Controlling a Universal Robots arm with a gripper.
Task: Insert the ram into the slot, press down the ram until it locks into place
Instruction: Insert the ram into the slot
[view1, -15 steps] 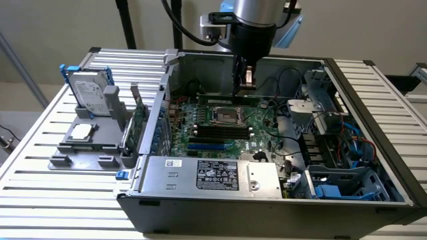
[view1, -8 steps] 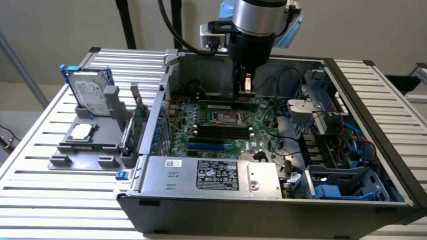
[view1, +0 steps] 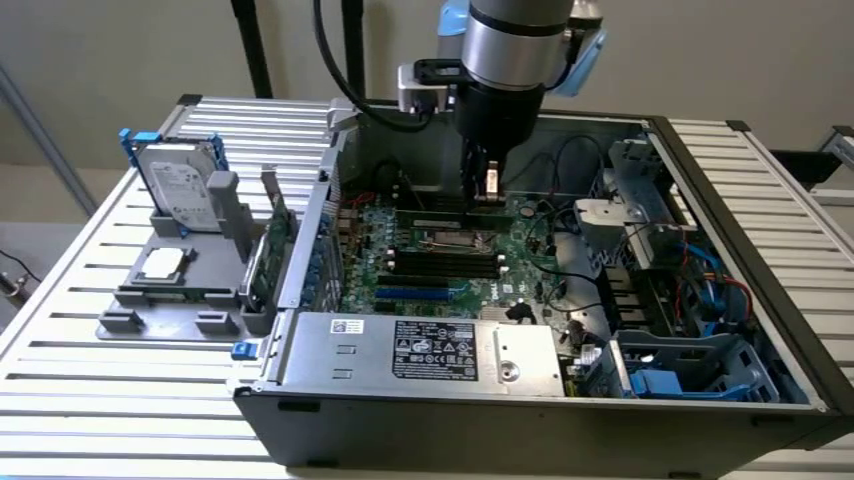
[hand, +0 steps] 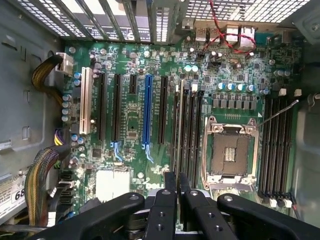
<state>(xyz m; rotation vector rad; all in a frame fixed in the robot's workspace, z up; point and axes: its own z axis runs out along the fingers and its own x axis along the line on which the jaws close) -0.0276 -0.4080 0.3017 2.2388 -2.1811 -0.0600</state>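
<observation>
In the wrist view the ram (hand: 178, 125) shows edge-on as a thin pale strip running away from my fingertips. My gripper (hand: 177, 187) is shut on its near end. The strip lies along the outermost of several parallel black slots (hand: 192, 130), between the blue socket (hand: 146, 110) and the processor socket (hand: 230, 150). I cannot tell whether the ram rests in that slot or hangs just above it. In the exterior view my gripper (view1: 483, 192) reaches straight down into the open computer case, over the motherboard (view1: 521, 265).
A second bank of black slots (hand: 277, 145) lies beyond the processor socket. Cable bundles (hand: 42, 175) and case walls close in around the board. On the exterior view's left, a grey stand (view1: 174, 285) holds a hard drive (view1: 180, 190) and a green bracketed card (view1: 276, 250).
</observation>
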